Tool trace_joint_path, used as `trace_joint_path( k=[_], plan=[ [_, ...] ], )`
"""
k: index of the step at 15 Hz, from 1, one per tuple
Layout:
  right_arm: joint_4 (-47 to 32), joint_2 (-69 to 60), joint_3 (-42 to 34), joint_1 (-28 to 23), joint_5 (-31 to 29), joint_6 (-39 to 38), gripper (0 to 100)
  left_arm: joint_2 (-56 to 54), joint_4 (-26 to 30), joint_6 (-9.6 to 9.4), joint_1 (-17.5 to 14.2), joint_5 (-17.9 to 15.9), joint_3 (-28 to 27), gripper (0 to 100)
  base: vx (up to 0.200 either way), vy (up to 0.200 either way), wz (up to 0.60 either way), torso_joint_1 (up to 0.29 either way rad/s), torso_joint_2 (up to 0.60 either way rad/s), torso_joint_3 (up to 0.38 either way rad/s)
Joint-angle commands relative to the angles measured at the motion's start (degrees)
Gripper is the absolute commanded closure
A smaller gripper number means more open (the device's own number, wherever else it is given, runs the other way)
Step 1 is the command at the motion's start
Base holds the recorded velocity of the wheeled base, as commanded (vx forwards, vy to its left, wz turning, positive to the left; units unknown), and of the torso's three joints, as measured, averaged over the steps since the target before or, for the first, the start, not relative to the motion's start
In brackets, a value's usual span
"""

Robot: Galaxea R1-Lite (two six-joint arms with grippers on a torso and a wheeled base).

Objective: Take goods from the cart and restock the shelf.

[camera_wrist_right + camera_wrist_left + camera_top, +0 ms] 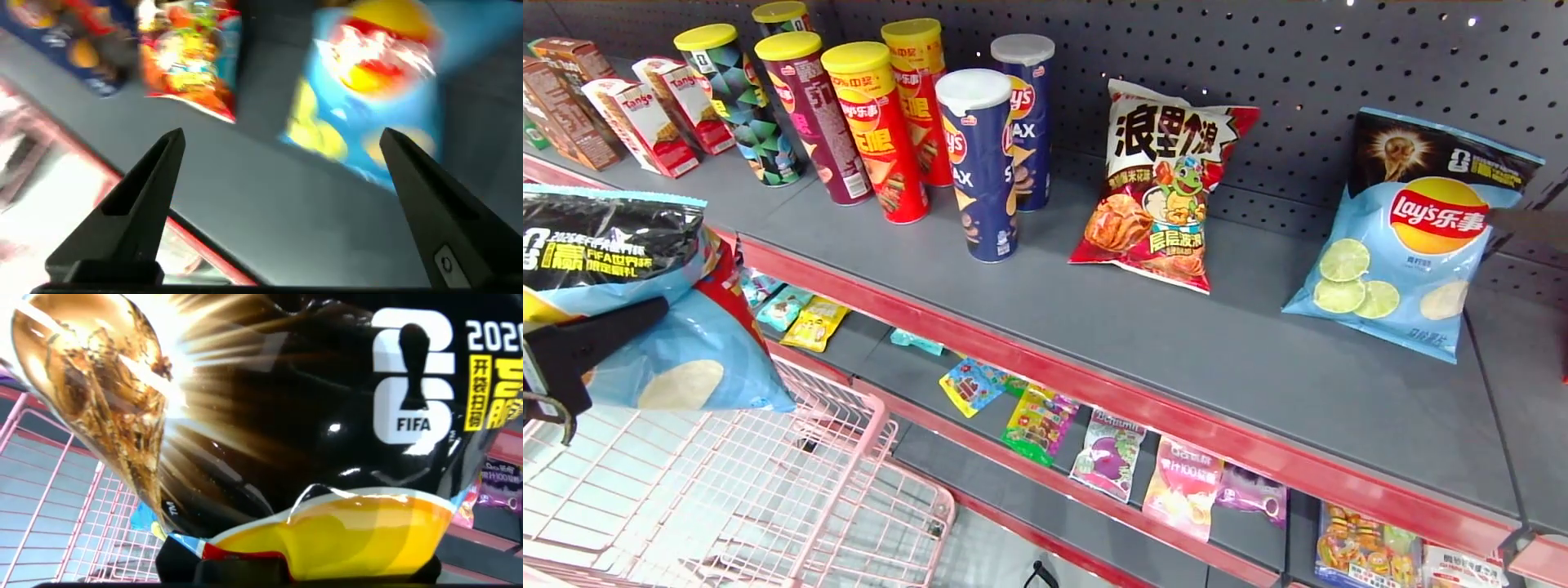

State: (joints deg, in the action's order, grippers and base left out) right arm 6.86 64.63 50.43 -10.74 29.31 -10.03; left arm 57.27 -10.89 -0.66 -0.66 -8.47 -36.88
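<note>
Grey store shelf point(1176, 343), red front lip, pegboard behind. Left gripper point(605, 335) is clamped on a blue-and-black chip bag point(613, 245), held over the pink cart point(849, 457), short of the shelf. Right gripper point(282, 137) is spread wide above the shelf, near the matching bag point(1413, 245). Likely best: clear the lip, aim for the gap beside the red snack bag point(1160, 188), then lean the bag back against the pegboard.

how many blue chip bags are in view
2. One blue chip bag lies on the top shelf at the right; the second bag is in the left gripper over the pink cart. Others may be hidden.
</note>
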Motion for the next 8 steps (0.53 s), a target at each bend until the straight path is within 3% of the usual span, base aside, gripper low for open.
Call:
trace_joint_path(
  k=[1,4,8],
  plan=[
    [0.2,11.8,6.0,-6.4,5.4,0.5,0,-0.1,0.0,-0.04,0.0,0.0,0.0,100,0.000,0.000,0.00,0.000,0.00,0.000],
    [-2.1,8.8,4.2,-7.2,7.7,-0.9,0,-0.1,0.0,-0.13,0.0,0.0,0.0,100,0.000,0.000,0.00,0.000,0.00,0.000],
    [-3.2,5.9,-3.6,-7.4,8.2,-1.7,0,0.1,0.0,-0.13,0.0,-0.1,-0.5,100,0.000,0.000,0.00,0.000,0.00,0.000]
  ],
)
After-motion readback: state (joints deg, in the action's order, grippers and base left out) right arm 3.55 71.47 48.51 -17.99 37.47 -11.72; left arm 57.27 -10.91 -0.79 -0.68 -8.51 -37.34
